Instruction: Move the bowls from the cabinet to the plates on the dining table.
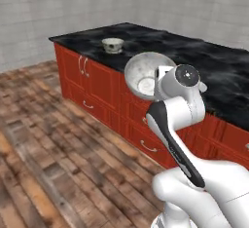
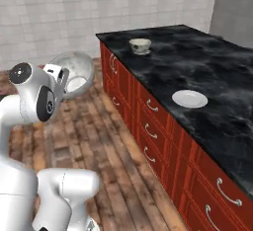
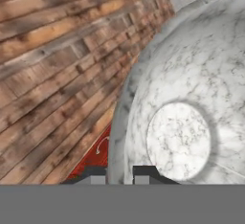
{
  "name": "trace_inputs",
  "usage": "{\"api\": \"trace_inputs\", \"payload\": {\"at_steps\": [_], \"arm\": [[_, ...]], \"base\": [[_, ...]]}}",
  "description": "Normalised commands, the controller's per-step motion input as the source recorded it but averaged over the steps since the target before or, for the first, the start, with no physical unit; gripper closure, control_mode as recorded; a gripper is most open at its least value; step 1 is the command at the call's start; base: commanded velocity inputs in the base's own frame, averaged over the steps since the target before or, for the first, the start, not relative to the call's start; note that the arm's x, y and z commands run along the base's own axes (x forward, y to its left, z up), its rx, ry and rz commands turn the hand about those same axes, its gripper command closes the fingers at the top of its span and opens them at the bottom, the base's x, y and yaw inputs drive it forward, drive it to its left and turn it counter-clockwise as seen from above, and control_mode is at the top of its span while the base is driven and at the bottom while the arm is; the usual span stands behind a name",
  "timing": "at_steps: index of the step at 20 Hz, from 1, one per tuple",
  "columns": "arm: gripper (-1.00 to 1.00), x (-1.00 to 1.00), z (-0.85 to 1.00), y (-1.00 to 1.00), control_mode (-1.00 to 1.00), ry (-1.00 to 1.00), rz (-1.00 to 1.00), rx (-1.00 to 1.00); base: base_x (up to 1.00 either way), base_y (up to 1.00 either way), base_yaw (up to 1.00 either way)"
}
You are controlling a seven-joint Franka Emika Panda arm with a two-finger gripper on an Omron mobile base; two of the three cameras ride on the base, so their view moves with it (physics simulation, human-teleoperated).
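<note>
Fingers of the white arm are clenched on the rim of a mottled white-grey, stone-look deep bowl, one dark tip inside the wall and one outside, as the hand view shows at its lower edge. That bowl hangs in the air tipped on its side, its mouth turned toward the base cameras, out over the brown plank floor just short of the red front of the dining table. From the right base view the bowl sits beside the arm's wrist, well apart from the empty flat round white plate that lies on the black white-veined marble tabletop. A second bowl, dark-patterned cream-beige and round, already stands upright near the tabletop's far corner; whether a plate lies under it is too small to tell.

By the look of it, one bowl is delivered and this one is in transit to the bare plate.

The held bowl reads as rigid, smooth and fairly heavy for a rim pinch, with its weight hanging off to one side of the grip. A glazed, curved wall gives the tips little to bite on, so it could pivot or slide if swung sharply. The rim is the only sensible hold. It would likely chip if dropped on marble, so it should be levelled, then lowered base-first onto the plate.
</note>
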Motion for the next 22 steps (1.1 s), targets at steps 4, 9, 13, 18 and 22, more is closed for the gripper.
{"api": "trace_inputs", "payload": {"at_steps": [4, 9, 13, 18, 22], "arm": [[1.0, 0.0, 0.0, 0.0, 1.0, 0.0, 0.0, 0.0], [1.0, 0.0, 0.0, 0.0, 1.0, 0.0, 0.0, 0.0], [1.0, 0.0, 0.0, 0.0, 1.0, 0.0, 0.0, 0.0], [1.0, 0.0, 0.0, 0.0, 1.0, 0.0, 0.0, 0.0], [1.0, 0.0, 0.0, 0.0, 1.0, 0.0, 0.0, 0.0]], "base": [[0.37, 0.0, -0.54], [0.66, 0.28, -0.44], [0.69, 0.52, -0.43], [0.45, 0.6, -0.52], [0.19, 0.33, -0.6]]}}
